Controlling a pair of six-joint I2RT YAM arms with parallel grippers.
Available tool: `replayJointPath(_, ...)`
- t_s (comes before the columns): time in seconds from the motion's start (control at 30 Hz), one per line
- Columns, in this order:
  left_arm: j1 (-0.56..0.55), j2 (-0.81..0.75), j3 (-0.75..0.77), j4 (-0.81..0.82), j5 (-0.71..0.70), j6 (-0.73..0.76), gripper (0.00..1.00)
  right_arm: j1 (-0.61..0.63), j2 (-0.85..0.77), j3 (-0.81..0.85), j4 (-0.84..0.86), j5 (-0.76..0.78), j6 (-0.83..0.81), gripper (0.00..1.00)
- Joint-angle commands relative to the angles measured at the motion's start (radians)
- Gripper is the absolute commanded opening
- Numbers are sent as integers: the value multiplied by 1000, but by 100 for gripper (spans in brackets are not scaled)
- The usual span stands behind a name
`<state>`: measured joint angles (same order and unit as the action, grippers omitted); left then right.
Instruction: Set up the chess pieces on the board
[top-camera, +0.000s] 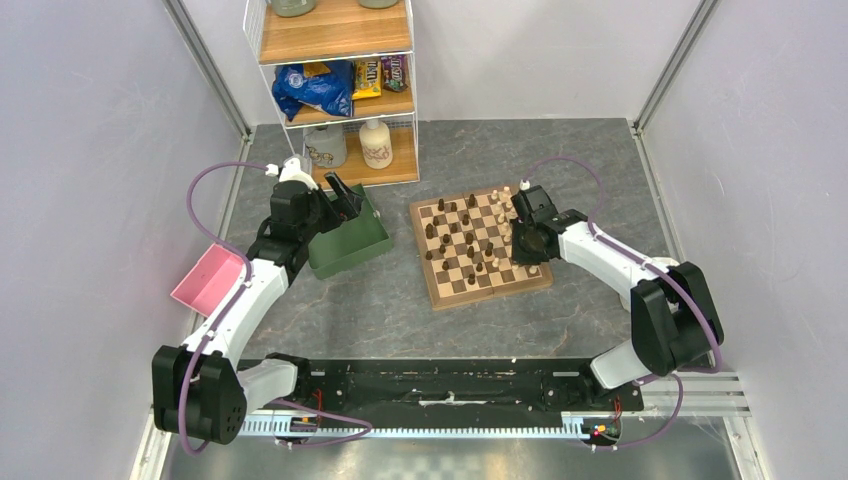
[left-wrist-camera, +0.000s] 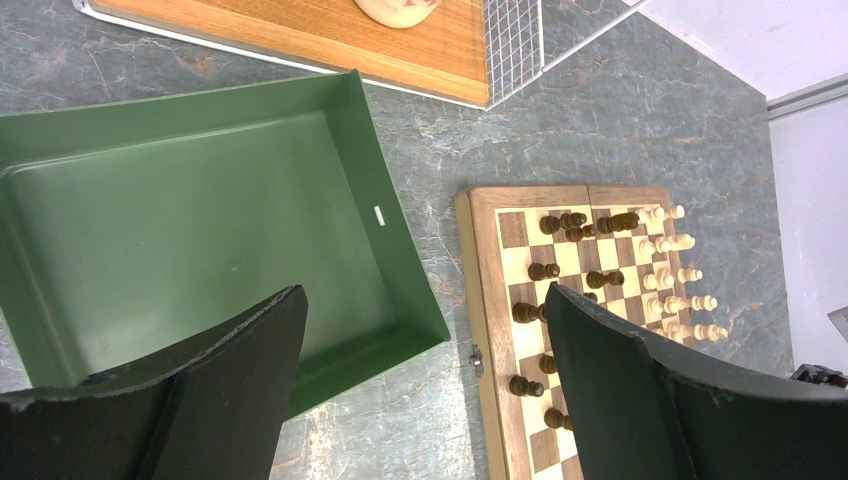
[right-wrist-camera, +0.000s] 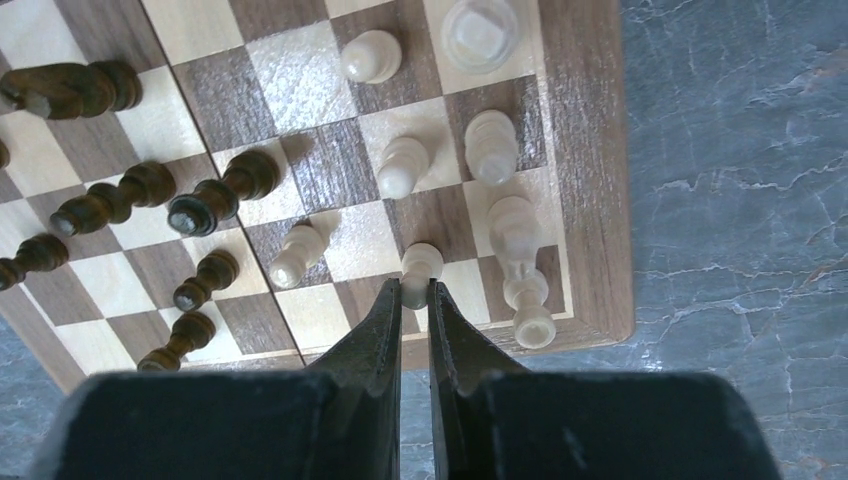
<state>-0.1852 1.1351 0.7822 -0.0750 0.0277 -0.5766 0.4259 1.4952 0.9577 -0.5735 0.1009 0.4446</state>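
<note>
Gripping a pale pawn (right-wrist-camera: 421, 262) by its head, the right pincer (right-wrist-camera: 416, 292) was clenched on it, one tip on each side. The pawn was over a square in the second row in from the border of the board (right-wrist-camera: 590, 180). The board lay right of the tabletop's (top-camera: 400, 310) middle. Could not tell whether the pawn's base was touching the square or just above it.

The left pincer (left-wrist-camera: 425, 295) was released, jaws wide, holding nothing. It hung over the far part of the green tray (left-wrist-camera: 150, 200), left of the board and towards the tabletop's far edge.

Board state: pale pieces (right-wrist-camera: 400, 165) clustered along the right side, all upright. One tall pale piece (right-wrist-camera: 520, 270) stood upright just beside the held pawn. Several dark pieces (right-wrist-camera: 210, 205) stood upright across the middle squares.

Step in hand, as judged: seating this pawn on its home square.

Notes for doing it well:
- The pawn needed to be kept vertical and centred over one square, not across a line.
- The descent needed to be straight, with release only once the base sat flat.
- The jaws needed only a small opening, since the tall piece was close enough to be knocked.
- The withdrawal needed to go straight up, clear of the neighbours.
</note>
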Motion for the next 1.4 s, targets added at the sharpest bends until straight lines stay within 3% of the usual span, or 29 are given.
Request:
replayJointPath(0.0,6,-1,3,32,-1,-14,96,-20,11,0,37,25,-6,14)
replayJointPath(0.9,6,25,14,49,16,-21,96,-32,23,11,30,29,-24,22)
replayJointPath(1.37,6,25,5,53,18,-24,96,-32,-25,78,4,-44,-62,39)
